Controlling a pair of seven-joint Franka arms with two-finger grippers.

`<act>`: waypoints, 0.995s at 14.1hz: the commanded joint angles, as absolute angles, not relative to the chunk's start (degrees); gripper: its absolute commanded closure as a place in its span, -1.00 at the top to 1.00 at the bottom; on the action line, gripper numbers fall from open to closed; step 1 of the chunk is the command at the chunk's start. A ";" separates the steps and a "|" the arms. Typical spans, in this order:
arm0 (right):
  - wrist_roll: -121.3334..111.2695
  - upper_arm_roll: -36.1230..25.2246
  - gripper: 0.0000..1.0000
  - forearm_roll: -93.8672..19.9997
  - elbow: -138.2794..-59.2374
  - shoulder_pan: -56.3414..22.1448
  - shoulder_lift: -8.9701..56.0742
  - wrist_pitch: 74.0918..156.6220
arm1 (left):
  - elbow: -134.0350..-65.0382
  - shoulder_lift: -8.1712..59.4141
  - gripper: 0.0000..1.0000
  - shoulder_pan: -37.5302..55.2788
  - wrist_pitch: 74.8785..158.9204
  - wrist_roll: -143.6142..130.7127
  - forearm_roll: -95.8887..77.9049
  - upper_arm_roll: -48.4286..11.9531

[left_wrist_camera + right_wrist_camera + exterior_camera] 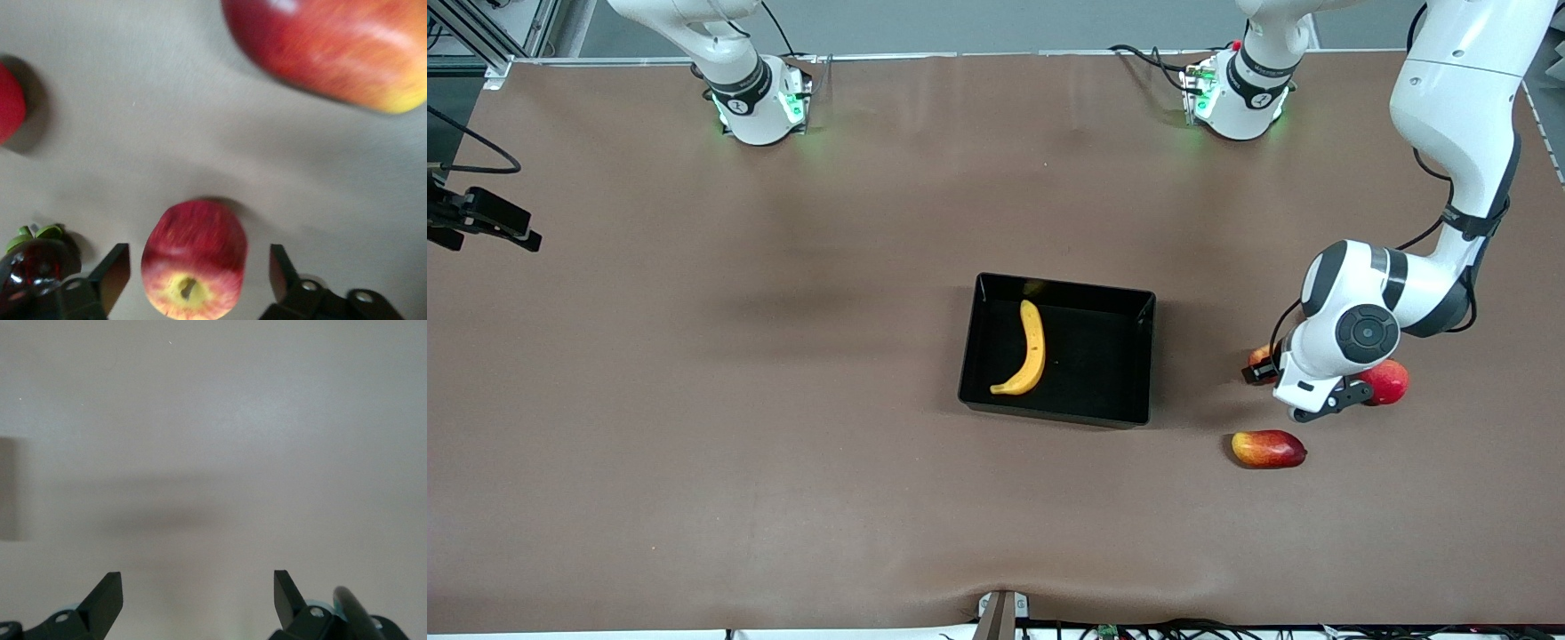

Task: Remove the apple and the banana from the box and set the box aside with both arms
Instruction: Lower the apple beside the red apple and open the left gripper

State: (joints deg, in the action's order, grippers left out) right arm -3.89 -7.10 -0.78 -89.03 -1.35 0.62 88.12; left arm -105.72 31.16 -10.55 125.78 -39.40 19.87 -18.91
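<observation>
The box [1103,364] sits mid-tabletop and holds only the banana [1030,348]. The left gripper [193,277], low at the left arm's end of the tabletop, stands jaws wide around the apple [195,260], gaps both sides. The arm hides most of the apple from the front. The right gripper [198,600], jaws wide, waits over bare tabletop.

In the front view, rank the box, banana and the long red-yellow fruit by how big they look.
1. Box, by far the largest.
2. Banana, clearly longer than the fruit.
3. Long red-yellow fruit, smallest.
</observation>
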 commanded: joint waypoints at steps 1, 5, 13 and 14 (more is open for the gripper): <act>-4.04 -6.33 1.00 -0.79 -87.89 -0.53 1.14 87.28 | -104.33 27.26 1.00 -10.11 121.92 -40.52 20.92 -22.31; -4.13 -6.33 1.00 -0.79 -87.98 -0.44 1.14 87.28 | -98.02 25.92 1.00 -9.85 113.75 -44.11 20.22 -30.30; -4.48 -6.33 1.00 -0.70 -87.89 -0.18 1.32 87.36 | -88.79 33.47 1.00 8.85 113.02 -56.07 21.27 -33.93; -4.57 -6.33 1.00 -0.44 -87.89 -0.26 1.32 87.36 | -87.12 35.49 1.00 11.23 113.29 -56.42 21.62 -33.84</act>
